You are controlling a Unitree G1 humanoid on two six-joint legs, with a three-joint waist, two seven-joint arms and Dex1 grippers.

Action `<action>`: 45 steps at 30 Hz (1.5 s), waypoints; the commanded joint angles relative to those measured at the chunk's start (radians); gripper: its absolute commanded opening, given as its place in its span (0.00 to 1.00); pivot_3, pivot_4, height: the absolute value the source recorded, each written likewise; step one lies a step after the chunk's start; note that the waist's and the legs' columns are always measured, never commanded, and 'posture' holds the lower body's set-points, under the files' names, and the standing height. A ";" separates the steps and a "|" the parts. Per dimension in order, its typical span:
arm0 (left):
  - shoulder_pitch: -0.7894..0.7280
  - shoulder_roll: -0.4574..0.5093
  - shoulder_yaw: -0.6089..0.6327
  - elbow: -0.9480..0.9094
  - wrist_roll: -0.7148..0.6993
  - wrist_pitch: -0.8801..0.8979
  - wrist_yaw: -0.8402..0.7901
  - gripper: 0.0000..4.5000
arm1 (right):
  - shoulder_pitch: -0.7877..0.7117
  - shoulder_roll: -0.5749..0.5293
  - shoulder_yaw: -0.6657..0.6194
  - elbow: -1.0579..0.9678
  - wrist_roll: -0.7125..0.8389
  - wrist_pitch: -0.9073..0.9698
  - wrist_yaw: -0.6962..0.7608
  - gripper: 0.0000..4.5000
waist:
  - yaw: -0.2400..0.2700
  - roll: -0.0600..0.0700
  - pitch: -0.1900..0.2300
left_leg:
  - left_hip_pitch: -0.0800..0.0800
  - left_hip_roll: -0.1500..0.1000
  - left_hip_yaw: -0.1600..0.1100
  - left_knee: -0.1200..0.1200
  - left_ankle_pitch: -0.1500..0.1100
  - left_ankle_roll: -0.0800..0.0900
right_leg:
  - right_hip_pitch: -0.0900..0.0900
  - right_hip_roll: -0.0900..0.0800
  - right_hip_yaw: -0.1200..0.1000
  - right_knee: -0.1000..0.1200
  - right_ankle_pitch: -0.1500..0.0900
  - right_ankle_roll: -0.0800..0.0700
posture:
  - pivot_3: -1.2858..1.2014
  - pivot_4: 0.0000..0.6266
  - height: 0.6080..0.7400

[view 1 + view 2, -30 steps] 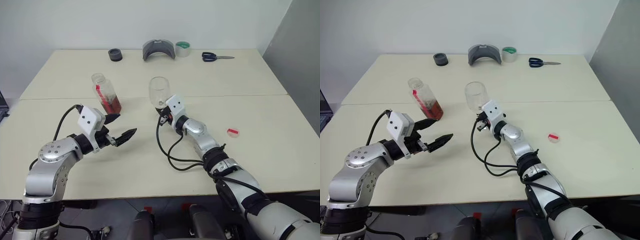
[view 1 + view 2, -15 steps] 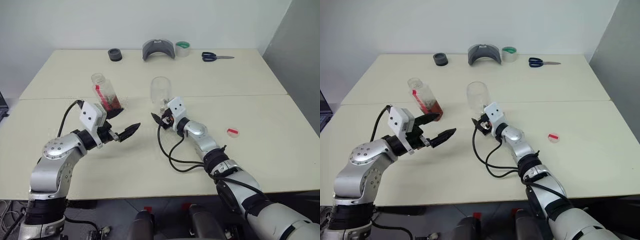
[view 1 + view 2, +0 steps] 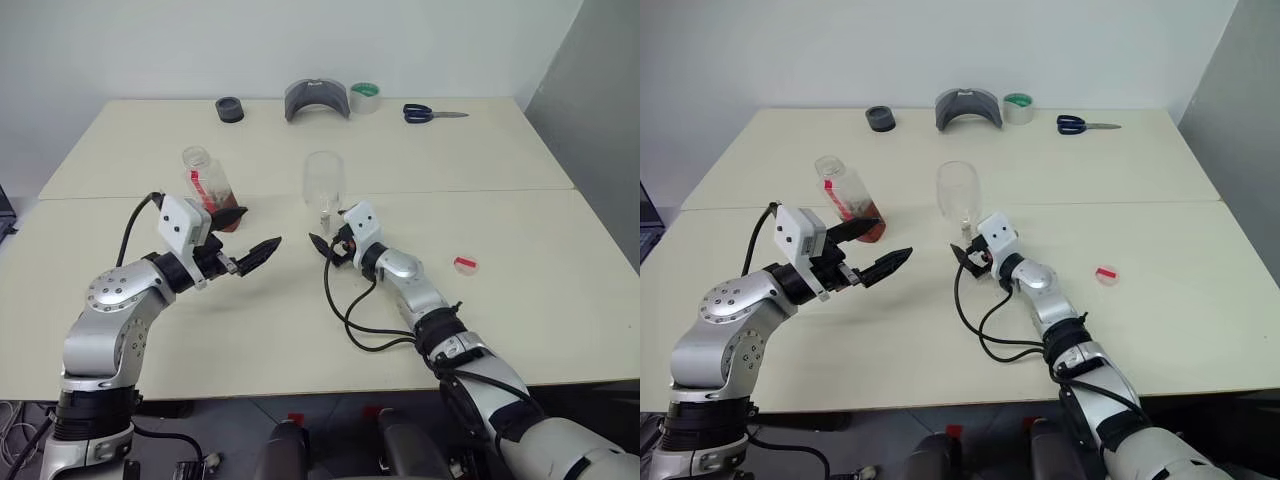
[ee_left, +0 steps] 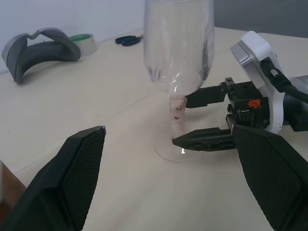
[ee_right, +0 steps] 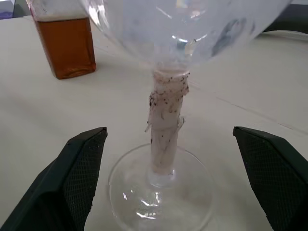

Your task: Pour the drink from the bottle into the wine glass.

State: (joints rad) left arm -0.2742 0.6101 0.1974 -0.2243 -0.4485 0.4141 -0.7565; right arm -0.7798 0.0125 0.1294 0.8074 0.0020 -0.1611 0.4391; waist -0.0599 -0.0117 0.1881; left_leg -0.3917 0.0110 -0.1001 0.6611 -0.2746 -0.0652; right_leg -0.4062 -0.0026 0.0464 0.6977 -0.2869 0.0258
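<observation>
Bottle (image 3: 212, 188) uncapped, upright left of wine glass (image 3: 324, 182) | left gripper (image 3: 247, 237) wide, empty, beside it | right gripper (image 3: 327, 240) wide at stem | next: clamp bottle mid-body, level approach.

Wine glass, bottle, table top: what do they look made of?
Wine glass: clear and glossy with sharp highlights, glass or hard plastic; the stem is wrapped in whitish, speckled tape-like material.
Bottle: clear thin-walled, probably plastic, with a red label strip and amber drink inside.
Table: matte cream top, likely laminate, with a seam between two boards.
</observation>
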 commanded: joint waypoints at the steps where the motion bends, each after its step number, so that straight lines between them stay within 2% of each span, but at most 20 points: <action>1: -0.032 -0.002 -0.013 -0.081 -0.014 0.029 0.034 1.00 | 0.037 -0.023 -0.001 -0.127 0.004 0.039 0.015 0.99 | 0.001 0.000 0.000 | 0.000 0.000 0.000 0.000 0.000 0.000 | 0.000 0.000 0.000 0.000 0.000 0.000 | 0.52 0.24 1.00; 10: -0.051 -0.016 -0.049 -0.187 -0.023 0.156 0.129 1.00 | 0.231 -0.125 0.008 -0.474 0.033 0.226 0.072 0.99 | 0.003 0.000 0.000 | 0.000 0.000 0.000 0.000 0.000 0.000 | 0.000 0.000 0.000 0.000 0.000 0.000 | 0.52 0.24 1.00; 17: 0.068 -0.068 -0.053 -0.226 0.040 0.165 0.256 1.00 | 0.454 -0.261 0.025 -0.843 0.078 0.322 0.175 0.99 | 0.004 0.000 0.000 | 0.000 0.000 0.000 0.000 0.000 0.000 | 0.000 0.000 0.000 -0.001 0.000 0.000 | 0.52 0.24 1.00; 21: 0.136 -0.168 -0.024 -0.171 0.136 0.111 0.426 1.00 | 0.575 -0.388 -0.001 -1.098 0.222 0.404 0.319 0.99 | 0.010 0.000 0.000 | 0.000 0.000 -0.001 0.001 0.000 0.000 | 0.001 -0.001 0.000 -0.001 0.000 0.001 | 0.52 0.24 1.00; 25: 0.161 -0.196 -0.008 -0.092 0.167 0.040 0.444 1.00 | 0.599 -0.455 -0.024 -1.251 0.381 0.553 0.372 0.99 | 0.009 -0.001 0.000 | 0.000 0.000 -0.001 0.001 0.000 0.000 | 0.001 0.000 -0.001 -0.001 0.000 0.001 | 0.52 0.24 1.00; 29: 0.127 -0.198 0.011 0.016 0.179 -0.030 0.440 1.00 | 0.588 -0.488 -0.035 -1.333 0.478 0.664 0.372 0.99 | 0.013 -0.002 0.000 | 0.000 0.000 -0.002 0.001 0.000 0.000 | 0.002 0.000 -0.002 -0.001 0.000 0.001 | 0.52 0.24 1.00; 34: 0.054 -0.180 0.030 0.179 0.197 -0.119 0.423 1.00 | 0.557 -0.493 -0.016 -1.366 0.511 0.731 0.341 0.99 | 0.017 -0.002 -0.001 | 0.000 -0.001 -0.003 0.001 0.000 0.000 | 0.002 0.000 -0.002 -0.002 0.000 0.001 | 0.52 0.24 1.00; 45: -0.098 -0.134 0.046 0.491 0.215 -0.291 0.353 1.00 | 0.518 -0.479 0.036 -1.356 0.494 0.718 0.340 0.99 | 0.020 -0.002 -0.001 | -0.001 -0.001 -0.003 0.001 0.000 0.000 | 0.002 0.000 -0.003 -0.002 0.000 0.001 | 0.52 0.24 1.00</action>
State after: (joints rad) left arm -0.3550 0.4586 0.2278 0.2531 -0.2436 0.1652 -0.3895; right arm -0.2478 -0.4659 0.1641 -0.5296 0.4932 0.5797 0.7689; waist -0.0395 -0.0142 0.1874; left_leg -0.3925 0.0100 -0.1029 0.6620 -0.2747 -0.0651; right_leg -0.4043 -0.0026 0.0435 0.6953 -0.2872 0.0263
